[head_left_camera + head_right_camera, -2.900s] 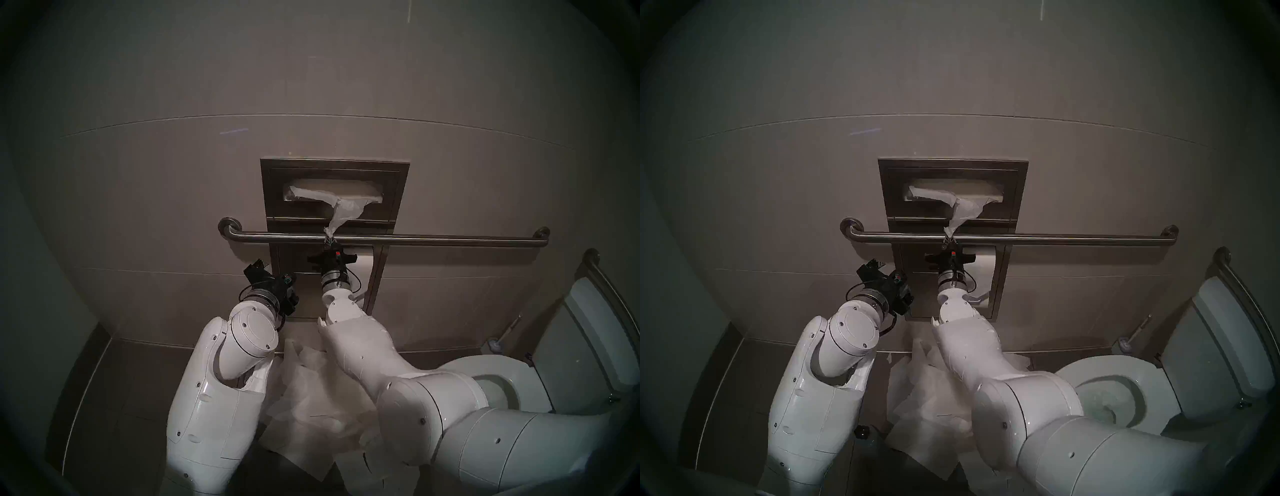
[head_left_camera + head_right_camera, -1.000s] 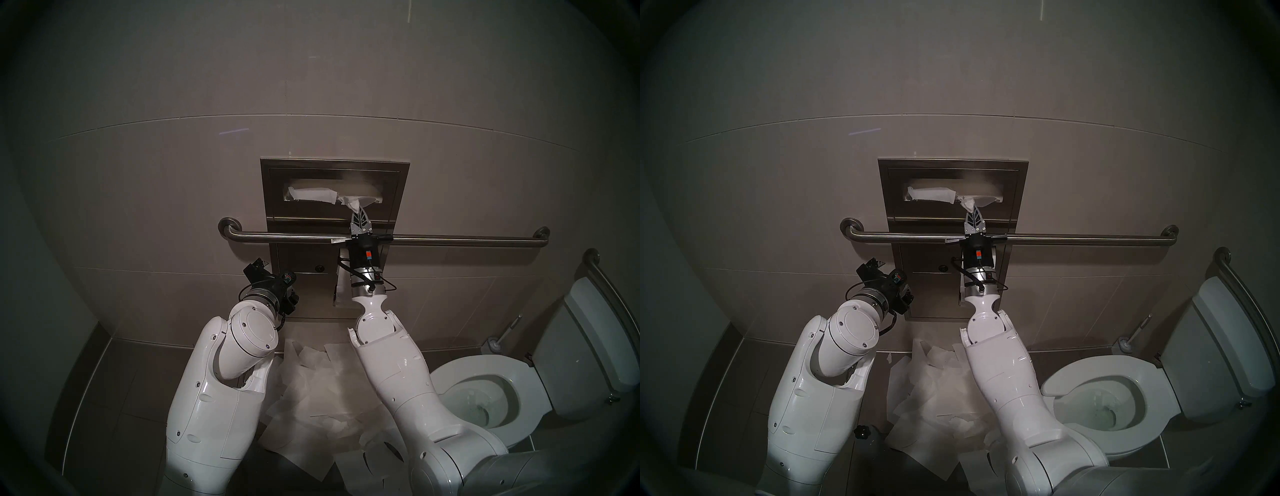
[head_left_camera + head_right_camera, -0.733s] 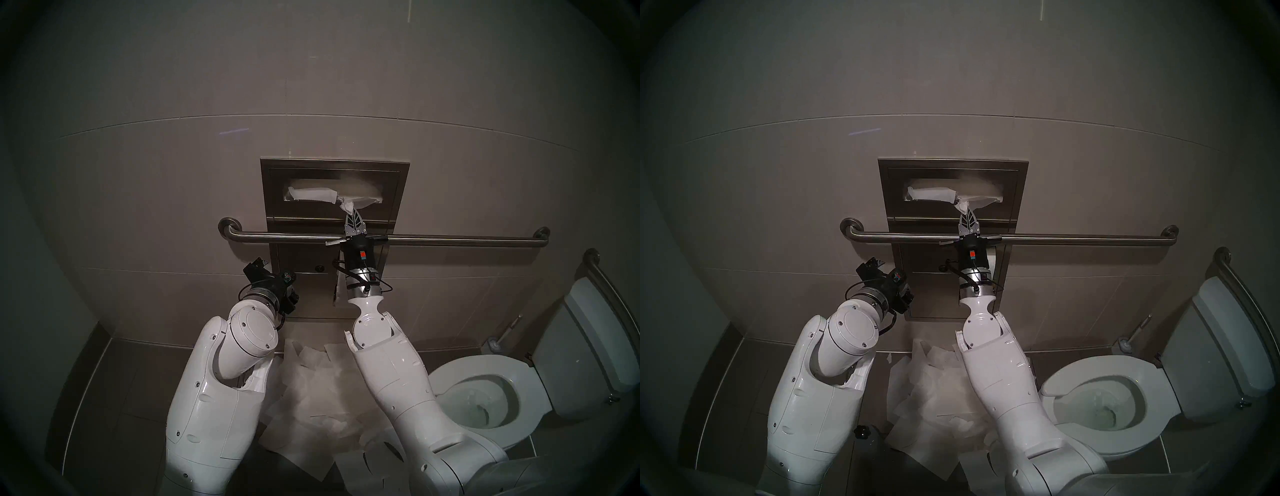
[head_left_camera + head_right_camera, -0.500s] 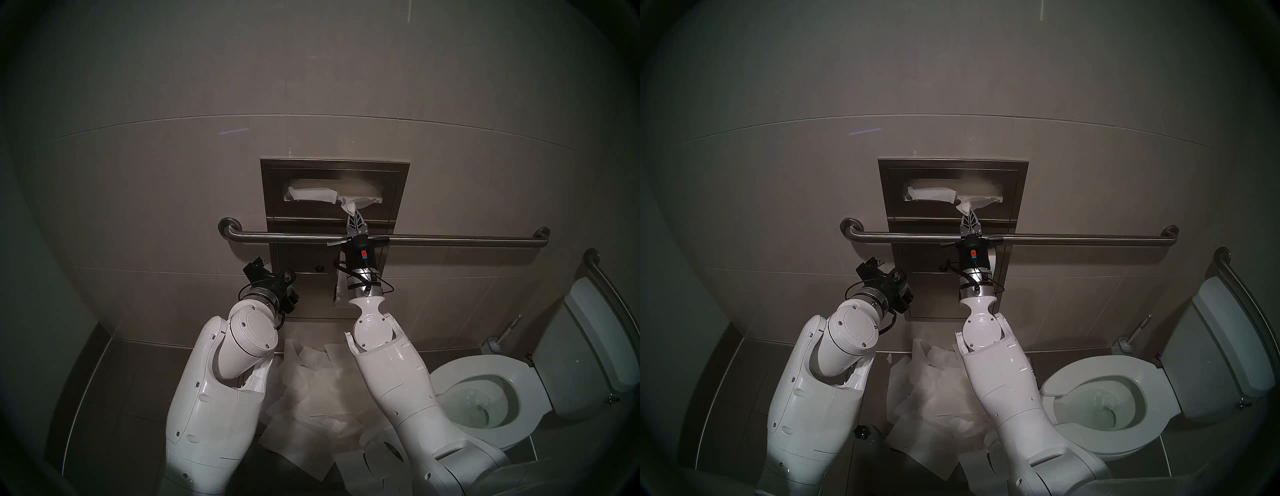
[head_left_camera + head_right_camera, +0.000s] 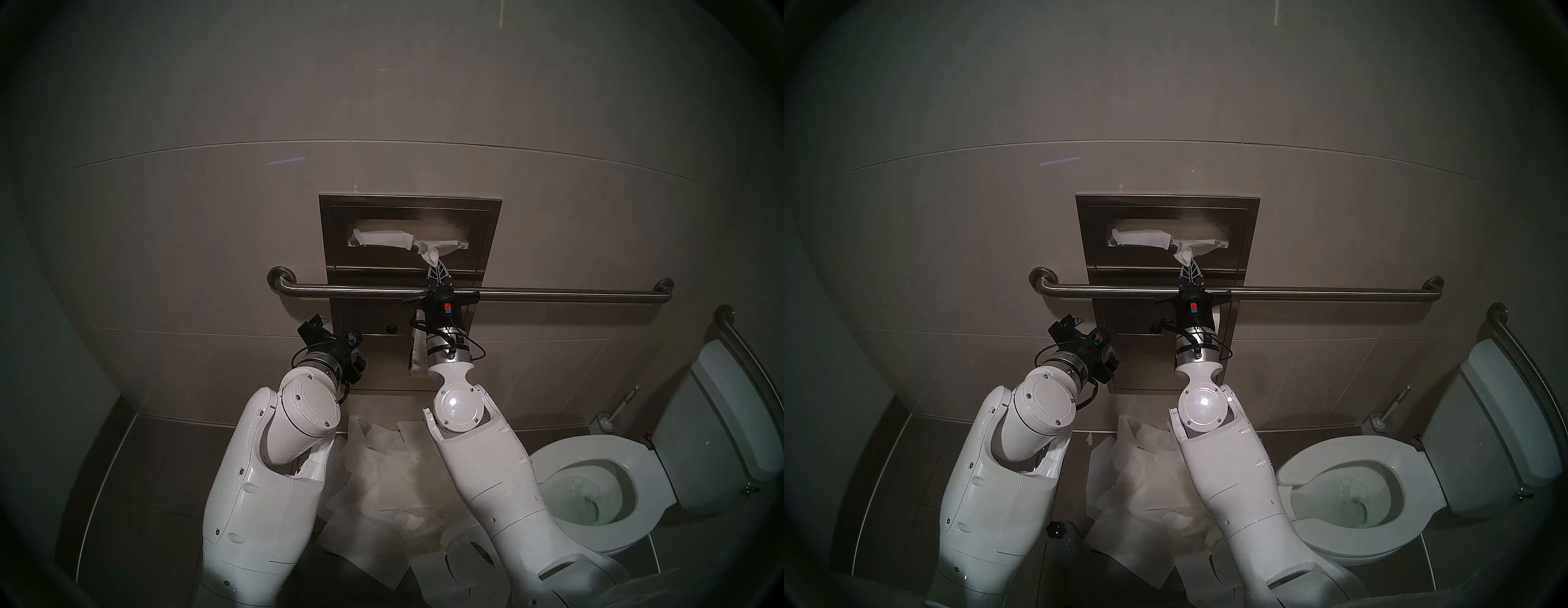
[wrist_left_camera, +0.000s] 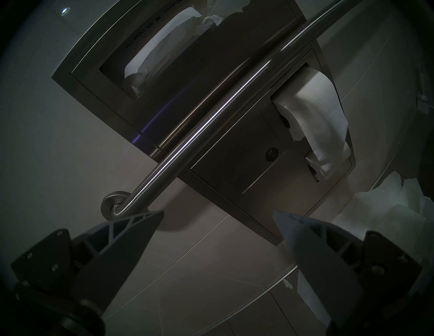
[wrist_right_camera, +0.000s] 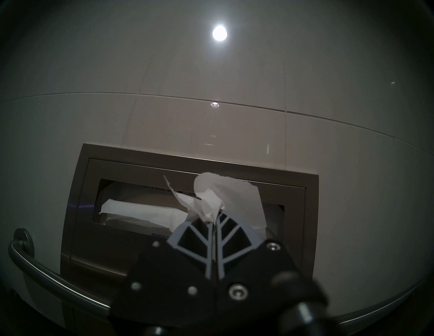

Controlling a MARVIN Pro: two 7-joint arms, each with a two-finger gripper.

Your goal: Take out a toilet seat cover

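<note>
We face a tiled restroom wall where a recessed steel dispenser [image 5: 409, 233] holds our target, with a grab bar [image 5: 551, 293] running left to right just below its opening and a toilet [image 5: 594, 488] at near right. A loose pile of white sheets [image 5: 382, 479] lies on the floor between our arms.

The toilet seat cover [image 5: 428, 254] lies mostly inside the dispenser slot, its long axis running left to right along the opening, one crumpled strand hanging out at the slot's right half. Our right end effector [image 7: 214, 225] is clamped together on that strand, fingers pointing up and toward the wall, so the sheet lies directly ahead of and above the fingertips, touching them. From the right wrist view a torn flap [image 7: 234, 194] curls above the closed tips, and the flat folded part [image 7: 141, 211] stretches away to the left inside the slot.

Our left end effector [image 6: 217, 215] hangs apart and empty, lower and to the left, near the grab bar's left mount [image 6: 112, 204] and well away from the sheet; a toilet paper roll [image 6: 312, 110] sits in the lower right compartment.

We judge the right arm the only one placed to pull, and the draw must come outward over the bar. The thin paper looks liable to tear at the pinch.
</note>
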